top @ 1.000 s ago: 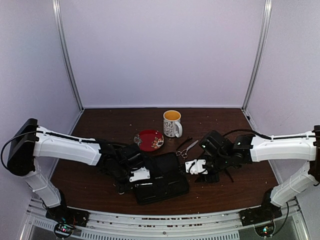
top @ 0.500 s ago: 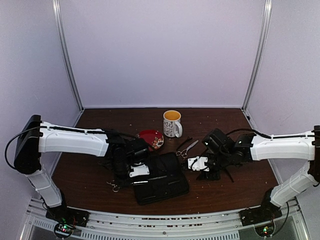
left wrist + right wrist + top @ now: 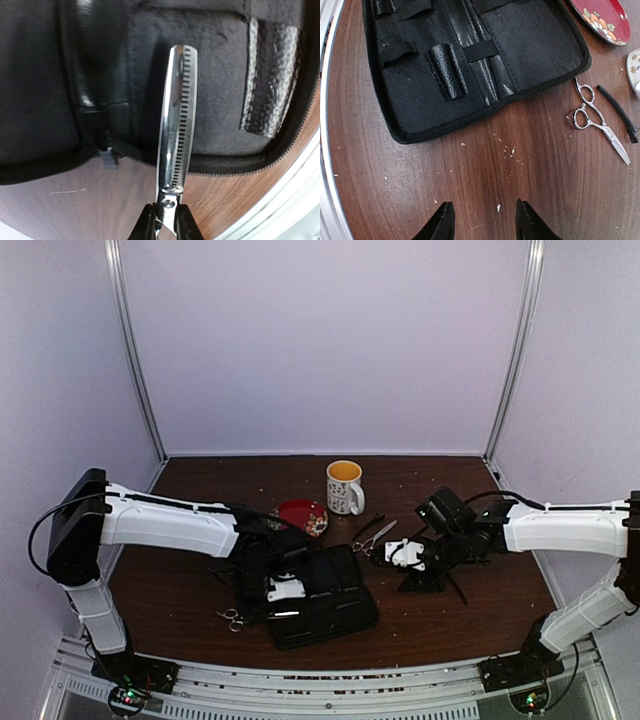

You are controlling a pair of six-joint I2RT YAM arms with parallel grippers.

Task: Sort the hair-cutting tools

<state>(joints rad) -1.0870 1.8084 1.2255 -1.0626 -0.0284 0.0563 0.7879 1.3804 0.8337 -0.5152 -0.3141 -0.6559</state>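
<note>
My left gripper (image 3: 166,231) is shut on silver thinning scissors (image 3: 177,120) just below their pivot. The toothed blades reach out over the open black zip case (image 3: 215,100). From above, the ring handles (image 3: 231,618) stick out left of the case (image 3: 325,605), on the near side of the left gripper (image 3: 254,610). My right gripper (image 3: 484,220) hangs open and holds nothing over bare wood, right of the case (image 3: 470,60). A second pair of silver scissors (image 3: 595,117) lies next to a thin black clip (image 3: 617,112); the top view shows both, scissors (image 3: 376,538) and clip (image 3: 366,529), near the right gripper (image 3: 412,582).
A red patterned saucer (image 3: 298,519) and a white mug (image 3: 344,487) stand behind the case. The saucer's rim (image 3: 602,17) and the mug's edge (image 3: 635,70) show in the right wrist view. The table's front rail (image 3: 320,680) runs close below the case.
The left arm has swung rightward, bringing the scissors' blades over the case's front left edge. The right gripper has drawn back to the right, away from the case.
</note>
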